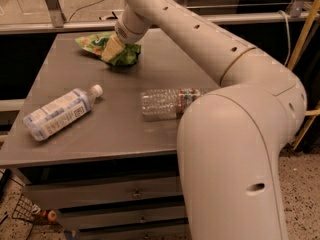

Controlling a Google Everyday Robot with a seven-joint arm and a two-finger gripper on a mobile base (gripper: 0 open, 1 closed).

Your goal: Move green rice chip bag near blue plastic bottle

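Observation:
The green rice chip bag (107,48) lies crumpled at the far side of the grey table (115,129). My gripper (112,49) reaches down onto the bag from the right, its pale finger (111,47) pressed into the foil. The arm covers part of the bag. The blue plastic bottle (60,113) with its pale blue-and-white label and white cap lies on its side at the table's front left, well apart from the bag.
A clear ribbed bottle (167,103) with a red-green label lies on its side in the table's middle, partly behind my arm (235,134). Drawers (125,196) sit under the tabletop. A metal rail (75,25) runs behind the table.

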